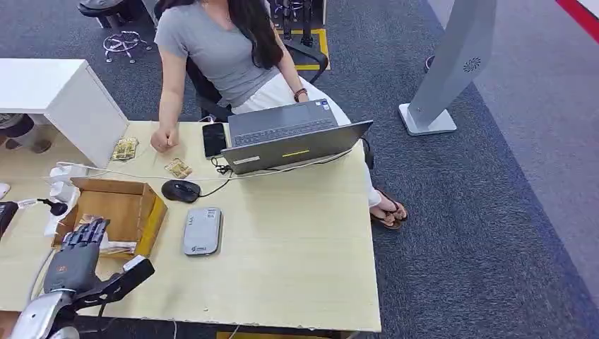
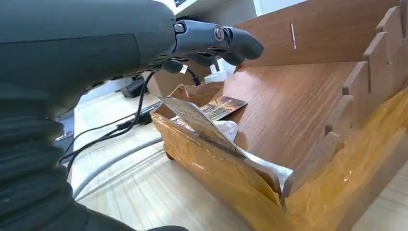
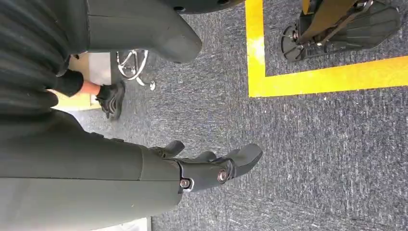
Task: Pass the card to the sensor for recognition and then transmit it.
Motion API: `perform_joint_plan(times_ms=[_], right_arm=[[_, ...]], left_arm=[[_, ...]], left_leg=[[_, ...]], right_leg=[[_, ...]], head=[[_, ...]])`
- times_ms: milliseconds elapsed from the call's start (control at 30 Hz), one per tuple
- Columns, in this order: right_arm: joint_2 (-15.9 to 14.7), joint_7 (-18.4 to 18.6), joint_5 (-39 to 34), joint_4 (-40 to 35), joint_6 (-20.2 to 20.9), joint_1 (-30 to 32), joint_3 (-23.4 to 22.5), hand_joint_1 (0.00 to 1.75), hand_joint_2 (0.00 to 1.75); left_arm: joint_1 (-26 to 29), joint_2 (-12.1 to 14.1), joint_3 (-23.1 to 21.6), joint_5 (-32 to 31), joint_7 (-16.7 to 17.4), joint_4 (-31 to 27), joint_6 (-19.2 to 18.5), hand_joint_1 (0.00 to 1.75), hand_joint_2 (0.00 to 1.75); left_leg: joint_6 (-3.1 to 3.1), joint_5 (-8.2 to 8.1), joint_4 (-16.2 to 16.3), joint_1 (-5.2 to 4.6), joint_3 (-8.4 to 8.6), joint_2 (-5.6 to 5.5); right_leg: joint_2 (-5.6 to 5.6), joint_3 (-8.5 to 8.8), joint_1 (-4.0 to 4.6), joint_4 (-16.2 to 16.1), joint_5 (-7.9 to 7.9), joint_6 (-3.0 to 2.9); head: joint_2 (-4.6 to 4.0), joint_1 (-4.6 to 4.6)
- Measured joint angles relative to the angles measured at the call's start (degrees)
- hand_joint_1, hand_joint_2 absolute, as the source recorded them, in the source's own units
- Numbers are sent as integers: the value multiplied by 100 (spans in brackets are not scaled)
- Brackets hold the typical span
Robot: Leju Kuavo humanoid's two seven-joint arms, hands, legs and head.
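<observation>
My left hand (image 1: 79, 246) hovers with its fingers spread over the near end of an open wooden box (image 1: 151, 220) at the table's left. It holds nothing. In the left wrist view its fingers (image 2: 217, 39) hang just above the box's inside (image 2: 298, 96), where a dark, gold-printed card (image 2: 225, 103) lies among wrapped packets. The grey-white card sensor (image 1: 203, 231) lies flat on the table just right of the box. My right hand (image 3: 211, 169) hangs beside my body over the dark carpet, fingers loosely out and holding nothing.
A person sits across the table behind a laptop (image 1: 297, 145), with one hand (image 1: 164, 140) resting on the tabletop. Two loose cards (image 1: 178, 168) (image 1: 124, 148), a phone (image 1: 214, 139), a black mouse (image 1: 180, 190) and cables lie at the far side. A white cabinet (image 1: 63, 99) stands far left.
</observation>
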Motion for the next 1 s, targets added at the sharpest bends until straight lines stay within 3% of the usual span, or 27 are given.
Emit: perform_joint_plan(times_ms=[367, 400, 433, 1000], right_arm=[[0, 0, 35, 0, 7, 0, -9, 0, 175], [0, 0, 37, 0, 4, 0, -15, 0, 175], [0, 0, 39, 0, 0, 0, -26, 0, 175], [0, -2, 103, 0, 11, 1, -136, 0, 175]], left_arm=[[3, -2, 9, -15, 2, 0, -15, 0, 175], [5, -2, 11, -17, 2, 0, -18, 65, 175], [8, -2, 13, -15, 2, 0, -20, 175, 175], [100, -2, 52, 89, -125, -129, -22, 175, 175]], left_leg=[[0, 0, 0, 0, 0, 0], [0, 0, 0, 0, 0, 0], [0, 0, 0, 0, 0, 0], [0, 0, 0, 0, 1, 0]], right_leg=[[0, 0, 0, 0, 0, 0], [0, 0, 0, 0, 0, 0], [0, 0, 0, 0, 0, 0], [0, 0, 0, 0, 0, 0]], head=[[0, 0], [0, 0], [0, 0], [0, 0]])
